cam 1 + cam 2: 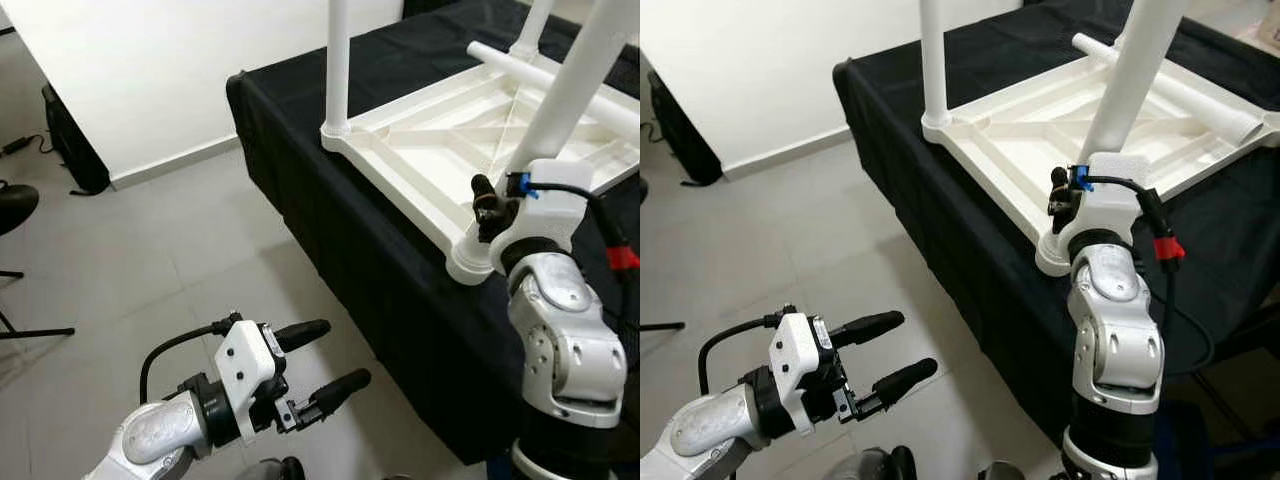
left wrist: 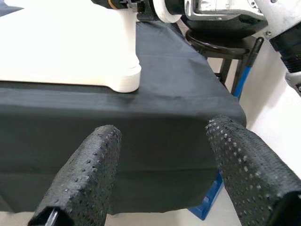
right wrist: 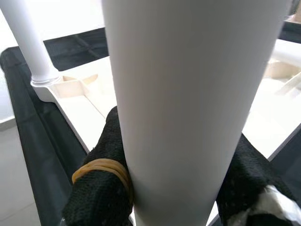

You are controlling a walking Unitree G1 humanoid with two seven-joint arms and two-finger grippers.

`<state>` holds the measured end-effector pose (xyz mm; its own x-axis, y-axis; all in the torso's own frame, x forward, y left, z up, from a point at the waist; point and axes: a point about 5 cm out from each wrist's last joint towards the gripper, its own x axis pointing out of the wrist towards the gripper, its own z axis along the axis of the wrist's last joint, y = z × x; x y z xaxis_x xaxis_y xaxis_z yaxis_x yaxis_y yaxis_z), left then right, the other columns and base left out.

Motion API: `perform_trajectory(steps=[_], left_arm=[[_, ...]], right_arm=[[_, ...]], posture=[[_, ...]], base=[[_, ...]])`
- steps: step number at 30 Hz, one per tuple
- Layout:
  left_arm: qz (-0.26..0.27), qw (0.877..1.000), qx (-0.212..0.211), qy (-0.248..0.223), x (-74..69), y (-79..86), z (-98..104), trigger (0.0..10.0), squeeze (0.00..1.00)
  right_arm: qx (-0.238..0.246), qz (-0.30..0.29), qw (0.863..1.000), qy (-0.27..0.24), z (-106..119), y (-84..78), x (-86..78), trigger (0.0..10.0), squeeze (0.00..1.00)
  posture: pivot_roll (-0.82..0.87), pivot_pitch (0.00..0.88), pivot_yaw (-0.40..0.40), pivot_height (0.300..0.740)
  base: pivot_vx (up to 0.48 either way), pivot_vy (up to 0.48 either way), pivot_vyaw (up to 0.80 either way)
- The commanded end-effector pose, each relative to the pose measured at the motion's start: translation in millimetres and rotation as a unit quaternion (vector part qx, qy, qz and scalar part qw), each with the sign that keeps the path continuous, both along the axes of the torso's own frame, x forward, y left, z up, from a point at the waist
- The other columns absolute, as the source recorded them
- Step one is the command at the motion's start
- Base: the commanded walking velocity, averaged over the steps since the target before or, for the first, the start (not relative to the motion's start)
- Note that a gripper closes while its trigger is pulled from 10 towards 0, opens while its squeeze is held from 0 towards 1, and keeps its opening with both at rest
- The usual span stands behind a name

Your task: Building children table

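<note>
Upturned tabletop [image 1: 430,150] on black desk [image 1: 330,200]; 2 legs seated, right gripper [image 3: 174,183] pinching leg [image 1: 1130,80] at near corner socket, 1 leg [image 1: 560,85] lying loose; left gripper [image 1: 320,365] spread, idle

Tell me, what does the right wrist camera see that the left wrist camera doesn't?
Right wrist view: the right gripper shut on a white leg, a yellow band on one finger, and another leg standing behind. Left wrist view: the open left gripper facing the cloth's hanging side, with something blue low down. Both: the white tabletop lying on the black cloth.
</note>
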<state>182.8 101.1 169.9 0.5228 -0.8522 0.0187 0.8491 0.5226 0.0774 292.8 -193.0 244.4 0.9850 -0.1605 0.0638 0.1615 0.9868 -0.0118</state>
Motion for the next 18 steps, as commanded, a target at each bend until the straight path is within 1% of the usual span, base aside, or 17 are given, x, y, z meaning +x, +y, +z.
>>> perform_trajectory(steps=[1, 2, 3, 4, 5, 6, 8, 9, 11, 12, 13, 14, 16, 18], left_arm=[[-0.001, 1.0, 0.004, 0.01, -1.4, -0.7, -5, 10.0, 0.0], [-0.001, 1.0, 0.004, 0.01, -1.4, -0.7, -5, 10.0, 0.0], [-0.001, 1.0, 0.004, 0.01, -1.1, -0.7, -5, 10.0, 0.0], [-0.001, 1.0, 0.004, 0.01, -1.1, -0.7, -5, 10.0, 0.0], [-0.001, 1.0, 0.003, 0.01, -0.5, -1.1, -5, 10.0, 0.0], [-0.002, 1.0, 0.003, 0.01, -0.4, -1.1, -5, 10.0, 0.0], [-0.001, 1.0, 0.003, 0.01, -0.3, -1.0, -5, 10.0, 0.0], [-0.001, 1.0, 0.003, 0.009, -0.1, -0.9, -5, 10.0, 0.0], [0.0, 1.0, 0.004, 0.009, 0.1, -0.7, -5, 10.0, 0.0], [0.0, 1.0, 0.004, 0.009, 0.1, -0.7, -5, 10.0, 0.0], [0.0, 1.0, 0.004, 0.009, 0.3, -0.7, -5, 10.0, 0.0], [0.0, 1.0, 0.004, 0.009, 0.3, -0.7, -5, 10.0, 0.0], [0.0, 1.0, 0.003, 0.009, 0.4, -1.1, -6, 10.0, 0.0], [0.0, 1.0, 0.002, 0.009, 0.6, -1.5, -6, 10.0, 0.0]], right_arm=[[0.015, 0.025, 0.998, 0.053, -21, 1.8, 2.9, 10.0, 0.0], [0.015, 0.025, 0.998, 0.053, -21, 1.8, 2.9, 10.0, 0.0], [0.018, 0.047, 0.998, 0.046, -19, 4.3, 2.6, 10.0, 0.0], [0.018, 0.047, 0.998, 0.046, -19, 4.3, 2.6, 10.0, 0.0], [0.02, 0.06, 0.997, 0.038, -17, 2.5, 0.6, 10.0, 0.97], [0.027, 0.072, 0.996, 0.035, -16, 2.1, 0.0, 10.0, 1.0], [0.022, 0.081, 0.996, 0.03, -14, -1.1, -0.4, 10.0, 1.0], [0.021, 0.129, 0.991, 0.013, -8, -9.5, -1.1, 10.0, 1.0], [0.018, 0.151, 0.988, 0.004, -4, -16.1, -2.2, 10.0, 1.0], [0.018, 0.151, 0.988, 0.004, -4, -16.1, -2.2, 10.0, 1.0], [0.002, 0.146, 0.989, 0.002, -2, -24.4, -2.4, 10.0, 1.0], [0.002, 0.146, 0.989, 0.002, -2, -24.4, -2.4, 10.0, 1.0], [-0.013, 0.164, 0.986, 0.004, 0, -37.1, -3.4, 10.0, 1.0], [-0.015, 0.184, 0.983, 0.004, 2, -42.0, -2.9, 10.0, 1.0]], posture=[[-0.04, 0.193, 0.02, 0.74], [-0.04, 0.193, 0.02, 0.74], [-0.04, 0.193, 0.025, 0.74], [-0.04, 0.193, 0.025, 0.74], [-0.04, 0.193, 0.023, 0.74], [-0.04, 0.192, 0.024, 0.74], [-0.04, 0.191, 0.024, 0.74], [-0.04, 0.193, 0.022, 0.74], [-0.04, 0.193, 0.023, 0.74], [-0.04, 0.193, 0.023, 0.74], [-0.04, 0.192, 0.024, 0.74], [-0.04, 0.192, 0.024, 0.74], [-0.04, 0.191, 0.022, 0.74], [-0.04, 0.189, 0.02, 0.74]], base=[[0.0, 0.0, 0.0], [0.0, 0.0, 0.0], [0.0, 0.0, 0.0], [0.0, 0.0, 0.0], [0.0, 0.0, 0.0], [0.0, 0.0, 0.0], [0.0, 0.0, 0.0], [0.0, 0.0, 0.0], [0.0, 0.0, 0.0], [0.0, 0.0, 0.0], [0.0, 0.0, 0.0], [0.0, 0.0, 0.0], [0.0, 0.0, 0.0], [0.0, 0.0, 0.0]])
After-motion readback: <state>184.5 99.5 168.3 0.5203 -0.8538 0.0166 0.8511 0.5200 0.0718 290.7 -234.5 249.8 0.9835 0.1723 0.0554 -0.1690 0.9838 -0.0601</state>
